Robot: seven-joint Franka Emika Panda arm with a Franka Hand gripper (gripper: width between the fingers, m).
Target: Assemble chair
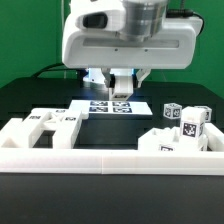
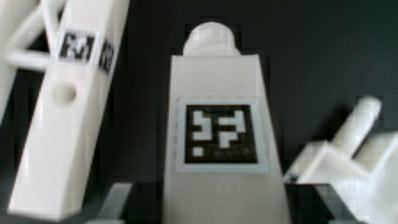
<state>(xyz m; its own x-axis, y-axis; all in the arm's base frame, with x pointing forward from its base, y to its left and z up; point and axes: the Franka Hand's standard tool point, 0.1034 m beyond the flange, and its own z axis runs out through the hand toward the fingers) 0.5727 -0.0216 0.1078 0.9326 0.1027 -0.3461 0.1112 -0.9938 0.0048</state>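
My gripper is shut on a white chair piece, a blocky bar with a square black-and-white tag on its face and a small peg at its far end. One dark finger shows on each side of it. In the exterior view the gripper hangs low at the back centre with that piece between its fingers, above the marker board. A long white tagged bar lies beside the held piece, and another white part lies on its other side.
More white chair parts lie on the black table: slotted blocks on the exterior view's left and tagged pieces on its right. A low white border rail runs along the front.
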